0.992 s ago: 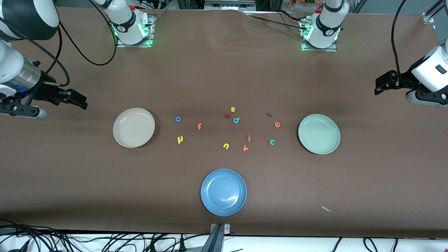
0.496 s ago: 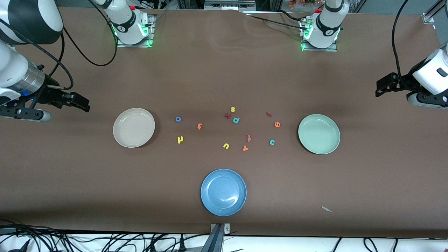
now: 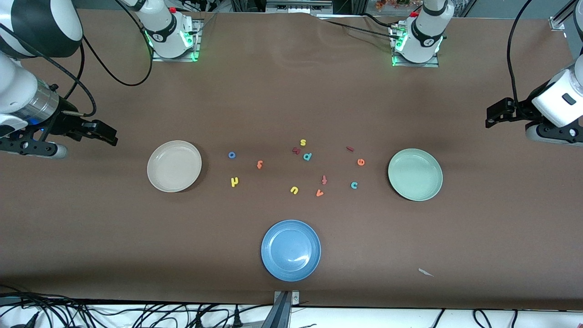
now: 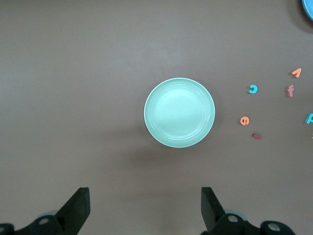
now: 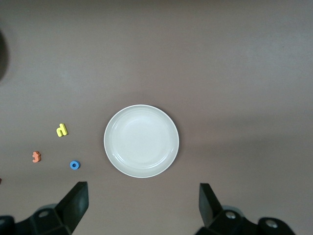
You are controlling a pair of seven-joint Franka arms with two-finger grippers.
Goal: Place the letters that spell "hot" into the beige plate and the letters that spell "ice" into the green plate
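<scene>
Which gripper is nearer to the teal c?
Left. The left gripper hangs open at its own end of the table, past the green plate from the teal c. The right gripper, open too, is past the beige plate.

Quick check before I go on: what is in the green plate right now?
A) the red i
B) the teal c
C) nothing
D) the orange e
C: the green plate holds nothing; the teal c, orange e and red i all lie on the table beside it.
</scene>
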